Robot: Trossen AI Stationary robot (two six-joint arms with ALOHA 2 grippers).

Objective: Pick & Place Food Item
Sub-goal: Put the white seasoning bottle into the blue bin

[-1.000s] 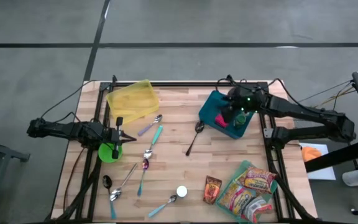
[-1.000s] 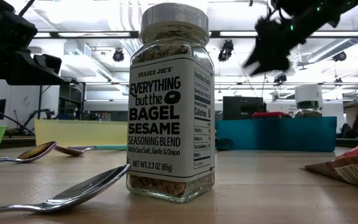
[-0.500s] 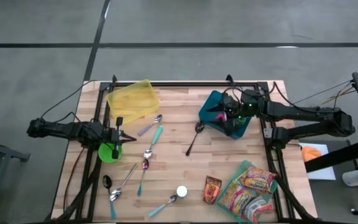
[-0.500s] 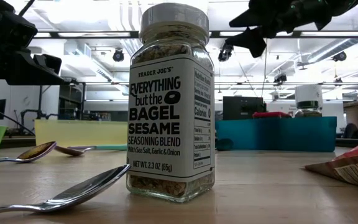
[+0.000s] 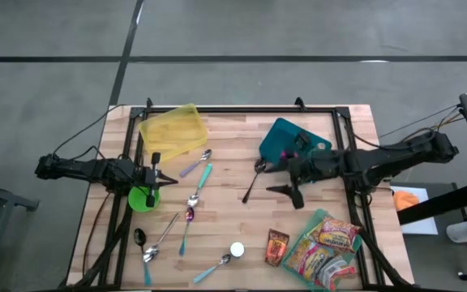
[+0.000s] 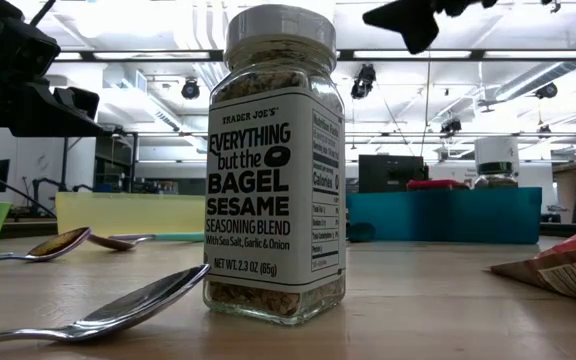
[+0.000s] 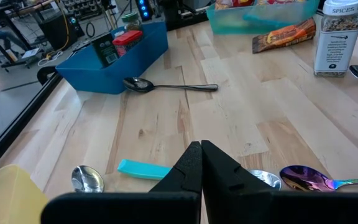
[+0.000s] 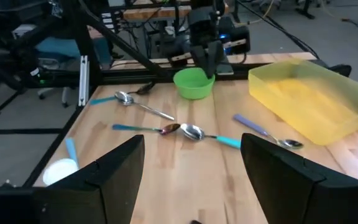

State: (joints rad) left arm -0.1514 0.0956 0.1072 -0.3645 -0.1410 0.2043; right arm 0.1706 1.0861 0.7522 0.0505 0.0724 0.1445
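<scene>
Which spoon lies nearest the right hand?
The all-metal spoon beside the blue bin, just left of the right hand; the other spoons lie farther left.

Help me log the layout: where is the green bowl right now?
In the high view the green bowl sits near the table's left edge, under the shut left gripper, below the yellow tray.

Overhead looks down; low level behind spice jar (image 6: 276, 165).

Lighting: even, bright overhead, from ceiling strip lights (image 6: 488, 55) in the low view; shadows soft. Seasoning jar (image 6: 276, 160) sharp; room behind soft, possibly out of focus. Spoon (image 6: 118, 308) shows glare.
</scene>
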